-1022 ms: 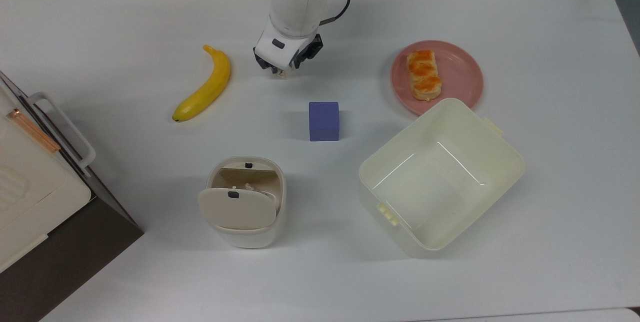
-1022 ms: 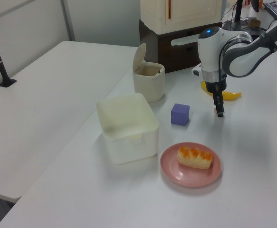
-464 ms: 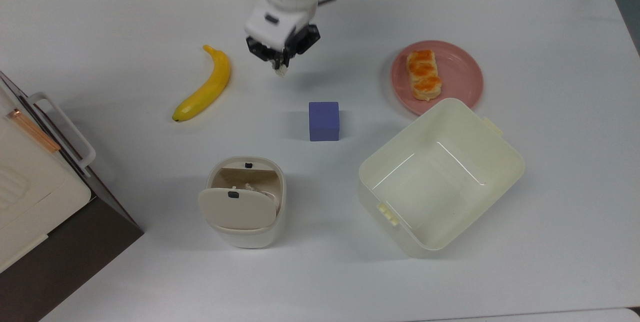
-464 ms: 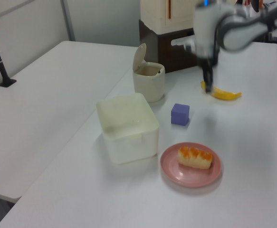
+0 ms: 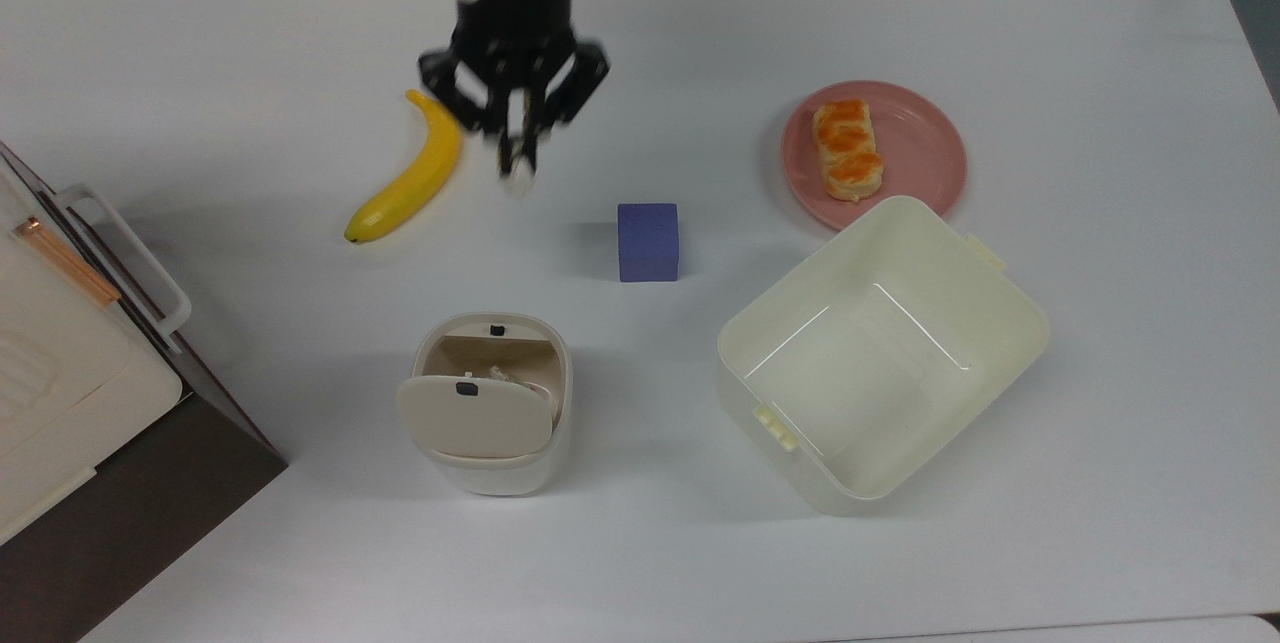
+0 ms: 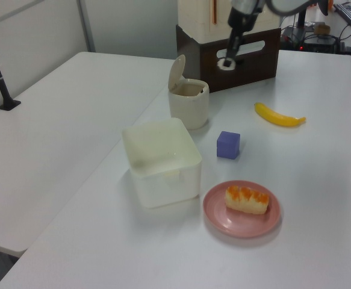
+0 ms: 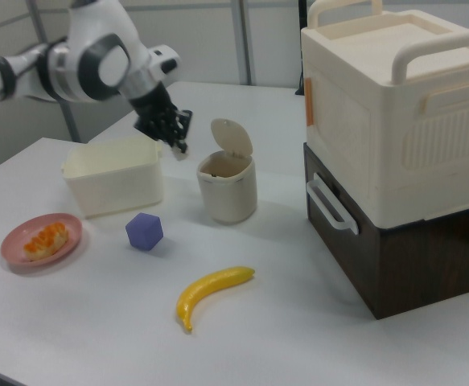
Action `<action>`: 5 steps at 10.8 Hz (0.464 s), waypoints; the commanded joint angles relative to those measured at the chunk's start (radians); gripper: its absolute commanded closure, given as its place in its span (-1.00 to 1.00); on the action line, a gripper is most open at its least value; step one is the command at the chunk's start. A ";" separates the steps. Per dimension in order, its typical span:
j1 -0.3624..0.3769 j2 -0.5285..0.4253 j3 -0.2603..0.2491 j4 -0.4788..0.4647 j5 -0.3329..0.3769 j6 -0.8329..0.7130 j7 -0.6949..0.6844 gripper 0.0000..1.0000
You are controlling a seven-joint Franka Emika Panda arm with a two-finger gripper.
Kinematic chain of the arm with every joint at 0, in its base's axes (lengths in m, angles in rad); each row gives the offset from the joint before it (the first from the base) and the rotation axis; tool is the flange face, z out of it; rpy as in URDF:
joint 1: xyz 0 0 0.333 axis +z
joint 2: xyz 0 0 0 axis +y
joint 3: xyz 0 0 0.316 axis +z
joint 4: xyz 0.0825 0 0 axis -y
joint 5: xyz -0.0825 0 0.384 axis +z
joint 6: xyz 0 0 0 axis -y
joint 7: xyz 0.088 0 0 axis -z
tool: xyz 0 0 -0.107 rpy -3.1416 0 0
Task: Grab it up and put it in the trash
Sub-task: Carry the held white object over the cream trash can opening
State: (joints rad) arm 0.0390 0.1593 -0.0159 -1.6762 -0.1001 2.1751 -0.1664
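Tool [image 5: 517, 175] (gripping paper wad [image 5: 518, 185]) aloft between banana [image 5: 408, 172] and cube [image 5: 648, 241].

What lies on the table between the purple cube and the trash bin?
Nothing: in the top view, bare white table separates the purple cube from the trash bin.

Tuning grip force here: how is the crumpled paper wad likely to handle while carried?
The paper wad looks crumpled and tiny next to the purple cube, so probably very light and squashy. Pinched at the very tips of the gripper, it may slip out. Roughly ball-shaped, it would likely roll if dropped.
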 commanded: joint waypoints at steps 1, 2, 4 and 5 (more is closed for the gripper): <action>-0.002 0.167 -0.039 0.137 -0.003 0.126 0.088 0.68; -0.008 0.195 -0.039 0.170 -0.003 0.129 0.102 0.68; -0.011 0.226 -0.039 0.193 -0.003 0.164 0.129 0.68; -0.011 0.229 -0.039 0.193 -0.004 0.181 0.143 0.68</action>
State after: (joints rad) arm 0.0202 0.3643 -0.0481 -1.5150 -0.1004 2.3180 -0.0710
